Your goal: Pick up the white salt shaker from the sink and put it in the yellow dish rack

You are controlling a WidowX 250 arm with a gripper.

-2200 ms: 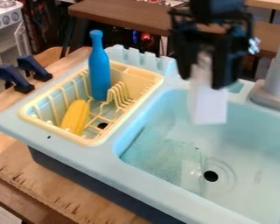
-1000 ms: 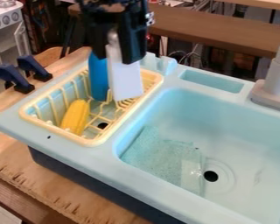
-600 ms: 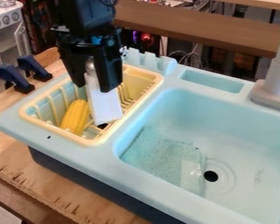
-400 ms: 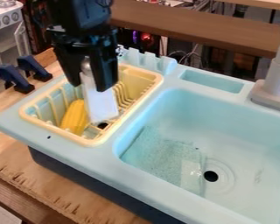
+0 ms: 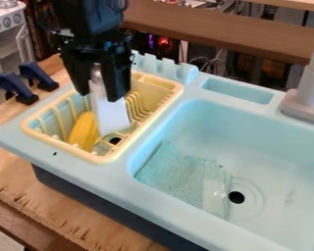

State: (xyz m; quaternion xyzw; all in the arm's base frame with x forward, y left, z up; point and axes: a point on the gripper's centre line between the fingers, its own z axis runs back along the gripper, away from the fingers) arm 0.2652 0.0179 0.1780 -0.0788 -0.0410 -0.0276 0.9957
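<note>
Gripper (image 5: 99, 94) over the yellow drying rack (image 5: 110, 158), fingers a little apart and pinching the narrow upper end of a white box-shaped shaker (image 5: 110, 115). Shaker hangs near upright inside the rack, lower end close to the floor. Whether it touches, I cannot tell from where I stand.

Handling, my judgement: small, slow moves. Keep the boxy white body clear of the yellow corn-shaped toy (image 5: 85, 131) just beside it and off the rack's prongs. Let the lower end find support before the pinch loosens; tall and narrow, it could tip or slide. Afterwards, spread the fingers gently and lift straight, so neither snags the rack.

Surface: rack set in a pale blue sink unit (image 5: 130, 172) on a wooden table (image 5: 58, 208). Crumpled teal cloth (image 5: 179, 169) on the basin floor, beside the dark drain hole (image 5: 236, 197). Grey faucet (image 5: 310, 88) at the far side. Two dark blue clamps (image 5: 15, 88) on the table.

Room: brown bench (image 5: 225, 30) behind, white toy stove (image 5: 4, 22) in the far corner.
</note>
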